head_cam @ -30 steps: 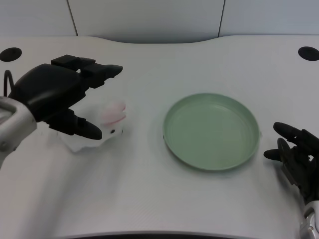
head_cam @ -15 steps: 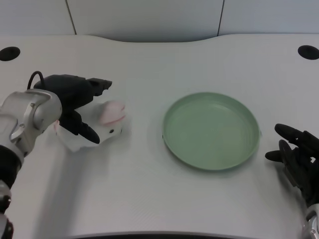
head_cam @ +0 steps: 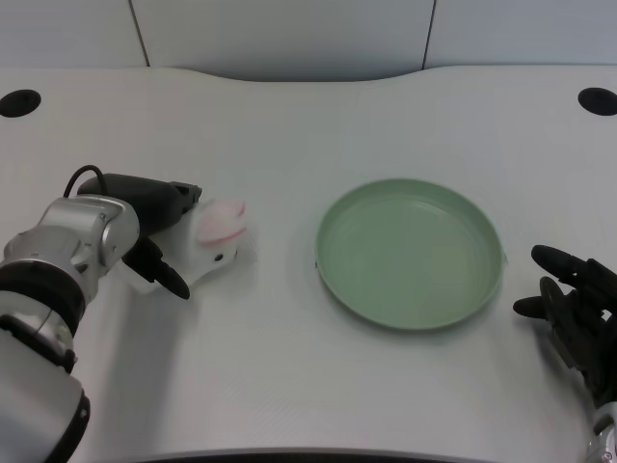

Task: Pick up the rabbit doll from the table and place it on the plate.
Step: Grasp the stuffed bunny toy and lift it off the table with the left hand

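The rabbit doll (head_cam: pixel 218 238), white with pink ears, lies on the white table (head_cam: pixel 289 367) left of centre. My left hand (head_cam: pixel 149 222) is low at the doll's left end. Its fingers (head_cam: pixel 180 196) reach over the doll's back and the thumb (head_cam: pixel 170 280) lies along its near side, but the hand does not yet grip the doll's body, part of which is hidden behind the hand. The pale green plate (head_cam: pixel 410 253) stands to the right of the doll with nothing on it.
My right hand (head_cam: pixel 576 307) rests at the table's right edge, just beyond the plate's rim. Two dark round holes (head_cam: pixel 19 102) (head_cam: pixel 598 100) sit at the table's far corners.
The left hand has dropped down to the table and drawn in around the doll, its fingers open over the doll's body. The doll has barely shifted. The plate has not moved.
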